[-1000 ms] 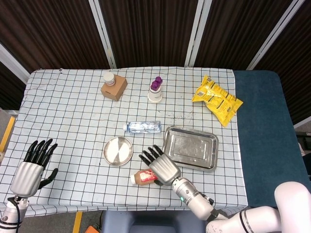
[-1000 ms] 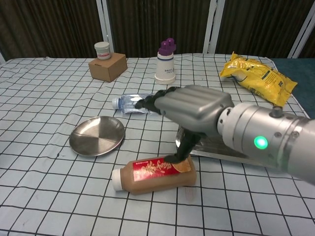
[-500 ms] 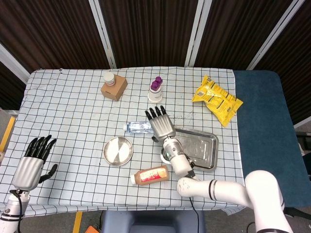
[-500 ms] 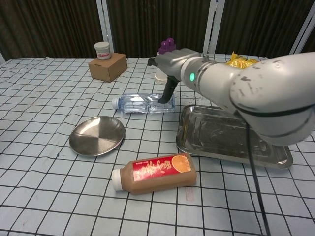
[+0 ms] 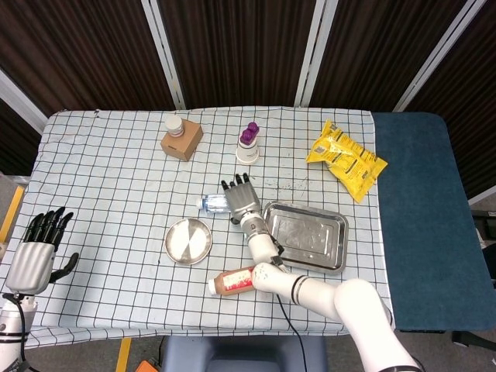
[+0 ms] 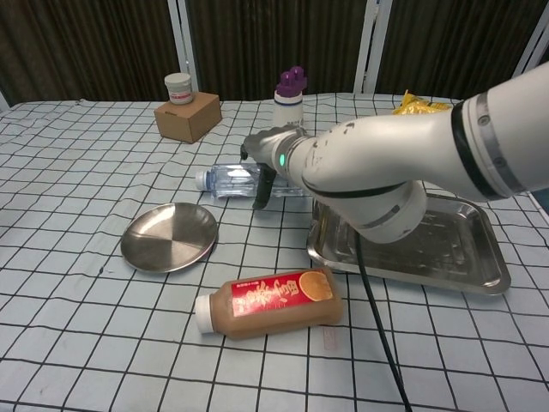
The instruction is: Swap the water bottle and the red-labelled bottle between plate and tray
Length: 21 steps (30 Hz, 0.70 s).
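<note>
The clear water bottle [image 5: 215, 203] [image 6: 225, 179] lies on its side on the checked cloth, just beyond the round metal plate [image 5: 188, 240] [image 6: 169, 237]. My right hand [image 5: 241, 200] [image 6: 264, 157] lies over the bottle's right part with fingers stretched out and the thumb hanging down its near side. No closed grip shows. The red-labelled bottle [image 5: 236, 280] [image 6: 270, 302] lies on its side near the front edge, between plate and metal tray [image 5: 329, 246] [image 6: 403, 257]. Both plate and tray hold nothing. My left hand [image 5: 35, 252] hovers with fingers apart at the table's left edge, only in the head view.
At the back stand a cardboard box [image 5: 182, 141] [image 6: 188, 116] with a white jar on it and a white cup with a purple top [image 5: 248, 143] [image 6: 289, 107]. A yellow snack bag [image 5: 346, 159] [image 6: 450, 127] lies at the back right.
My right hand left the red-labelled bottle and swung away to the far side, settling over the water bottle. My left hand drifted further left, toward the table edge. The bottles have not moved.
</note>
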Tool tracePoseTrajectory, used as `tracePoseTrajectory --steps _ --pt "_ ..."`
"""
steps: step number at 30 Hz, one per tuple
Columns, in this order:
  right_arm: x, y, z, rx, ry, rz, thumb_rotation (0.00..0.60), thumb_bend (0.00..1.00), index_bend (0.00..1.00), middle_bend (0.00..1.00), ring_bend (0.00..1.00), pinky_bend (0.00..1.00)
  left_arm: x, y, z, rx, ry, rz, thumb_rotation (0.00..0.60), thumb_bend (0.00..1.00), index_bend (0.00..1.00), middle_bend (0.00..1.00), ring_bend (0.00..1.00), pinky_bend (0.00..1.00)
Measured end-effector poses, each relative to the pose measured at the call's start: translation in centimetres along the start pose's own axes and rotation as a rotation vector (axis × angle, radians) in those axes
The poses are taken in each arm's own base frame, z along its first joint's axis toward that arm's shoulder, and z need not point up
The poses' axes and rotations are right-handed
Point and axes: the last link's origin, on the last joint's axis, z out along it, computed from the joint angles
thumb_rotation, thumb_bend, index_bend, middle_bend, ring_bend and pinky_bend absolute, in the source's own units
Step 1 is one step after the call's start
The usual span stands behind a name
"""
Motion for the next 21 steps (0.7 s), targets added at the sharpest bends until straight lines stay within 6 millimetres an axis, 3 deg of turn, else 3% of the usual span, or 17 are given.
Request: tracePoseTrajectory --steps 4,9,16,21 --pt "0.1 -0.7 0.1 0.016 0.004 0.030 0.600 0.40 0.64 0.61 0.51 0.75 0.0 -0.1 0.0 0.000 -0.008 -0.010 0.600 0.39 0.00 0.00 0.00 0.09" --pt "0.8 -0.9 0.0 0.007 0.046 0.052 0.600 0.48 0.86 0.80 0.72 0.97 0.1 -0.4 0.1 -0.001 -0.028 -0.040 0.600 0.40 0.00 0.00 0.00 0.09" --pt "2.5 -0.7 -0.8 0.007 0.123 0.059 0.600 0.48 0.89 0.82 0.74 1.00 0.1 -0.2 0.0 -0.010 -0.035 -0.044 0.600 0.40 0.00 0.00 0.00 0.09" --pt "4.5 0.7 -2.8 0.023 0.183 0.073 0.600 0.48 0.89 0.82 0.74 1.00 0.2 0.5 -0.4 -0.038 -0.024 -0.032 0.600 0.40 0.00 0.00 0.00 0.09"
